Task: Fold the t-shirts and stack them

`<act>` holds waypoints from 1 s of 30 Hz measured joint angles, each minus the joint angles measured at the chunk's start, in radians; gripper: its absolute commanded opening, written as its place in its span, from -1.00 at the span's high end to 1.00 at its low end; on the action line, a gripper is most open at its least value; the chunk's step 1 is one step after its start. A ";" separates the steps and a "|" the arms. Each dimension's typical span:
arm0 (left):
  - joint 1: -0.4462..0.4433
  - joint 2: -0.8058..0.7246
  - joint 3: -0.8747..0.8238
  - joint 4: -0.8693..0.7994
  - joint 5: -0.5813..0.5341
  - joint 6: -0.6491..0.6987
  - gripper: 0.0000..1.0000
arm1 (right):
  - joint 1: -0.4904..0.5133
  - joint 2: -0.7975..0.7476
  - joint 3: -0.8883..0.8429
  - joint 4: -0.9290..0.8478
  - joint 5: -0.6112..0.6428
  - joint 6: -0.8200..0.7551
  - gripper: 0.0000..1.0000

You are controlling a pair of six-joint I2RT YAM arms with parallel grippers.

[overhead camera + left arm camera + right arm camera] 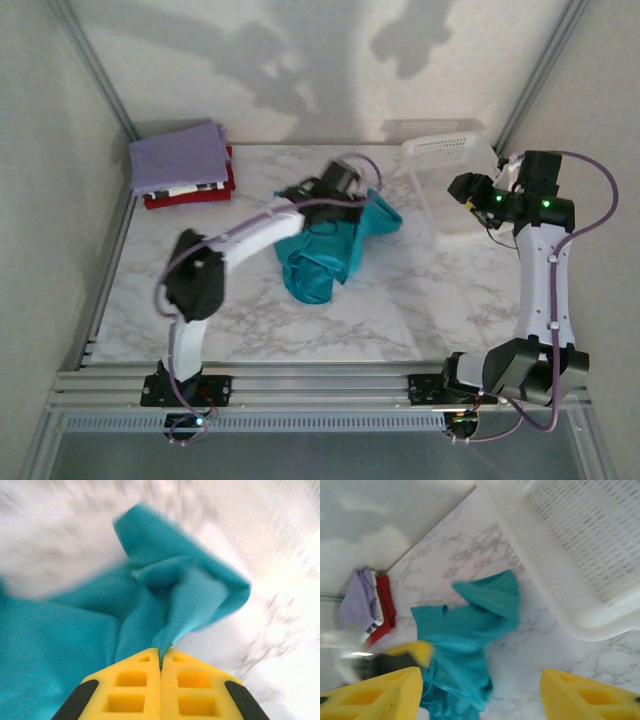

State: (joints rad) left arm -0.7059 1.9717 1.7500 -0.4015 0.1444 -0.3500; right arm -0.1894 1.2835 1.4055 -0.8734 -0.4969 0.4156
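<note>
Left gripper (161, 652) is pressed tight together, yellow fingers (132, 690) meeting with a fold of the teal t-shirt (75, 630) pinched right at their tips. The wrist view is blurred, but the nip on the cloth is plain to see. From above, that shirt (320, 260) sits crumpled in a loose heap on the marble table (420, 300), close to the left of the white basket (445, 147), and one corner of it reaches toward the basket. The left arm stretches over the heap from the side away from the basket.

Over to the right gripper (470, 190): it hangs high by the basket's near end with its fingers spread wide and nothing between them. Its own camera looks down past both yellow fingertips (390, 695) at the basket's perforated floor (600, 545) and the teal shirt (470, 630) just beside the rim.

Well apart from the basket, beyond the teal heap, sits the folded stack. The lavender shirt (180, 158) is on top, a black-and-white patterned one (195, 186) peeks out beneath it, and the red one (190, 197) is at the bottom.
</note>
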 measured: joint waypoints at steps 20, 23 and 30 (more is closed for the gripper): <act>0.667 -0.864 -0.754 -0.122 0.143 0.024 1.00 | 0.570 0.340 -0.097 0.279 0.098 0.177 -0.24; 0.734 -0.892 -0.813 -0.099 0.191 0.006 1.00 | 0.643 0.434 -0.097 0.328 0.108 0.192 -0.18; 0.797 -0.827 -0.780 -0.027 0.269 -0.013 1.00 | 0.700 0.644 -0.037 0.365 0.142 0.180 0.05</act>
State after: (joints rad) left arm 0.0910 1.1446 0.9703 -0.4290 0.4129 -0.3630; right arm 0.5106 1.9270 1.3685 -0.5083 -0.3553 0.5961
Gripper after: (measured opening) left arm 0.038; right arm 0.524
